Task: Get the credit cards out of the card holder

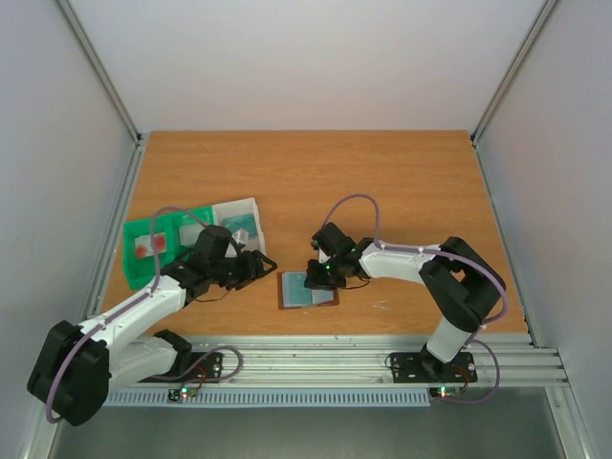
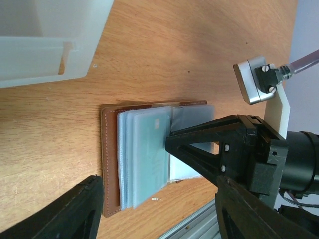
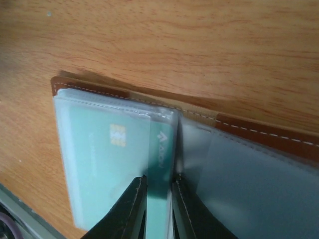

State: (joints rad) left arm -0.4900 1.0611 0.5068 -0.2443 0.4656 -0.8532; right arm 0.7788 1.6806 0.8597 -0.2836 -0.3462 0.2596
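We see the right gripper [image 3: 159,191] closing on the teal-green card [image 3: 160,159] inside the open card holder [image 3: 259,132]; left gripper [image 1: 253,270], facing it, spread wide.

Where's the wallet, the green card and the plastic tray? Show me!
wallet [image 2: 109,164]: left wrist view, brown leather edge.
green card [image 3: 94,159]: right wrist view, its face near the chip.
plastic tray [image 1: 133,236]: top view, green left wall.
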